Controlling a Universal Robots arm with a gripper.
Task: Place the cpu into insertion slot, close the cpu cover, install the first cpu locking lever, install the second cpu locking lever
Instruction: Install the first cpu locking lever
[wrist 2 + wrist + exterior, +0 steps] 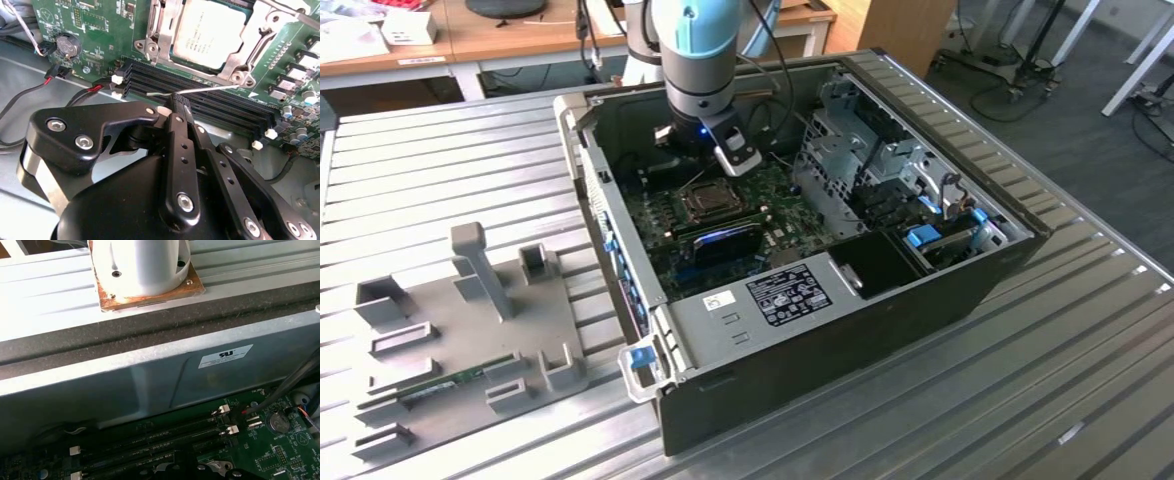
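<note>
We see the small square cpu with a dull grey metal top (210, 32) already seated in the dark square insertion slot (708, 196) on the green motherboard (95, 30). The thin silvery cpu cover frame (240, 60) lies shut over its edges. One thin steel locking lever (195, 90) juts free across the long black memory slots (200, 100). The black pincer (178, 107) sits right at that lever, fingers drawn fully together; they do not grip the wire. We judge the lever springy, thin and slippery: best taken near its bent tip. Chip and socket pins are fragile. The second lever's state is cut off at the frame edge.
</note>
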